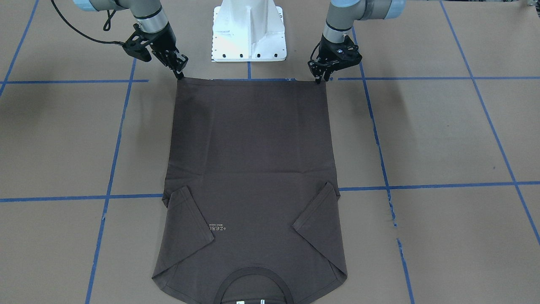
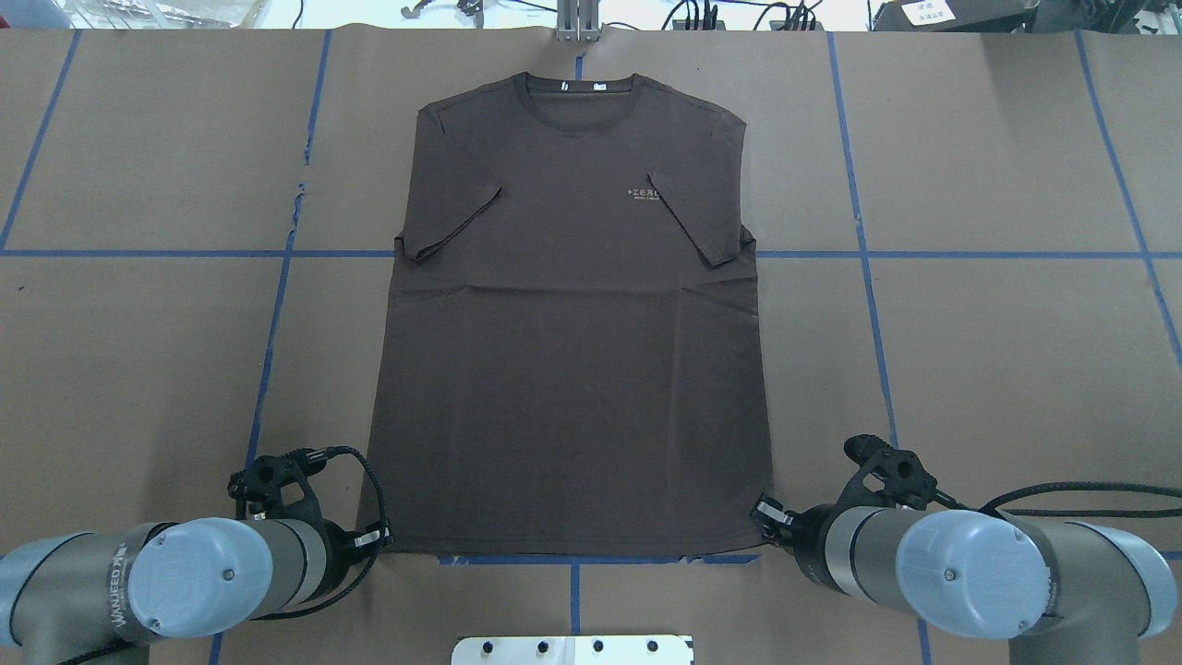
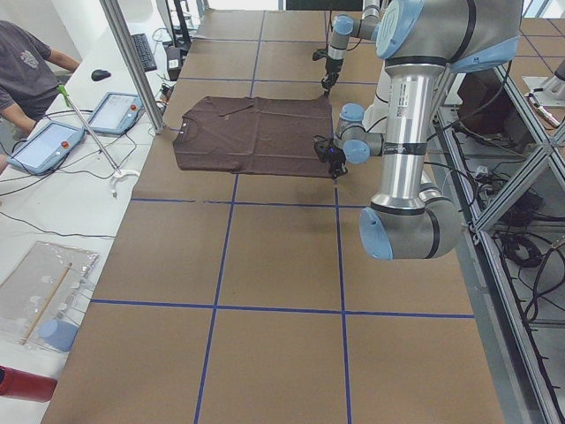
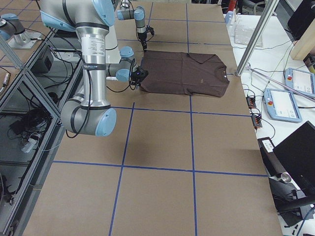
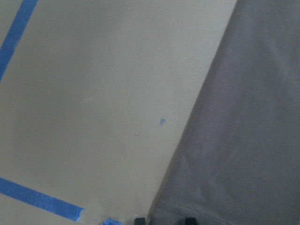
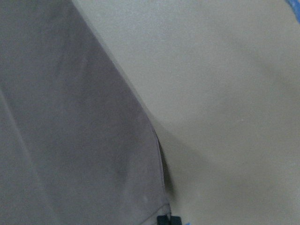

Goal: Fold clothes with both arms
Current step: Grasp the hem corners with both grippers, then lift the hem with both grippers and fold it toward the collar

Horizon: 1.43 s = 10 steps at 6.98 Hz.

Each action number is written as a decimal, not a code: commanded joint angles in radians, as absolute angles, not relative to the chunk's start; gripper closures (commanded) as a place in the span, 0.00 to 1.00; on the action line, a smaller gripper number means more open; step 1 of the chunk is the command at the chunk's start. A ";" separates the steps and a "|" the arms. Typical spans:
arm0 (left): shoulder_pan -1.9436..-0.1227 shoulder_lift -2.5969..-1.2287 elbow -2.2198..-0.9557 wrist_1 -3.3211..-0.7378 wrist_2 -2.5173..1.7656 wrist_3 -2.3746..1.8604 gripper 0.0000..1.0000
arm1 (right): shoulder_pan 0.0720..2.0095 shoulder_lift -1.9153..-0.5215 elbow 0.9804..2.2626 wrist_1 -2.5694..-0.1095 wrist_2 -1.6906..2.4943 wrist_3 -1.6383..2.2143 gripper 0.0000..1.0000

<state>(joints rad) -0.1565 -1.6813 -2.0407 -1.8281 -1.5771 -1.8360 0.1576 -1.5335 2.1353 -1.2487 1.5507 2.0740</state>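
Note:
The dark brown t-shirt (image 1: pixel 253 139) (image 2: pixel 572 369) lies flat on the brown table. Both of its sleeves are folded inward, and its collar (image 2: pixel 580 92) is at the far side from the robot. My left gripper (image 1: pixel 321 79) (image 5: pixel 164 220) is at the hem's left corner, open, one fingertip (image 5: pixel 139 219) just off the shirt's side edge, the other over the hem. My right gripper (image 1: pixel 179 75) (image 6: pixel 168 219) is shut on the hem's right corner, where the edge lifts slightly. Both wrists hang low over the table's near edge (image 2: pixel 374 538) (image 2: pixel 766 517).
The white pedestal base (image 1: pixel 249 33) stands just behind the hem, between the arms. Blue tape lines (image 1: pixel 118 139) grid the table. In the exterior left view, a person (image 3: pixel 26 62) sits at a side bench with tablets (image 3: pixel 44 146), beside a metal post (image 3: pixel 132 62).

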 commanded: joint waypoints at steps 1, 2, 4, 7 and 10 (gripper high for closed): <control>-0.158 -1.681 -2.045 -1.827 -1.580 -1.836 1.00 | 0.158 -1.532 2.135 -1.249 1.552 2.075 1.00; -0.158 -1.686 -2.049 -1.827 -1.582 -1.836 1.00 | 0.156 -1.532 2.135 -1.249 1.552 2.074 1.00; -0.164 -1.672 -2.130 -1.804 -1.585 -1.839 1.00 | 0.160 -1.535 2.155 -1.247 1.562 2.074 1.00; -0.091 -1.675 -2.302 -1.627 -1.588 -1.959 1.00 | 0.144 -1.638 2.305 -1.244 1.633 2.074 1.00; -0.167 -1.756 -2.366 -1.566 -1.623 -1.840 1.00 | 0.251 -1.575 2.321 -1.238 1.640 2.053 1.00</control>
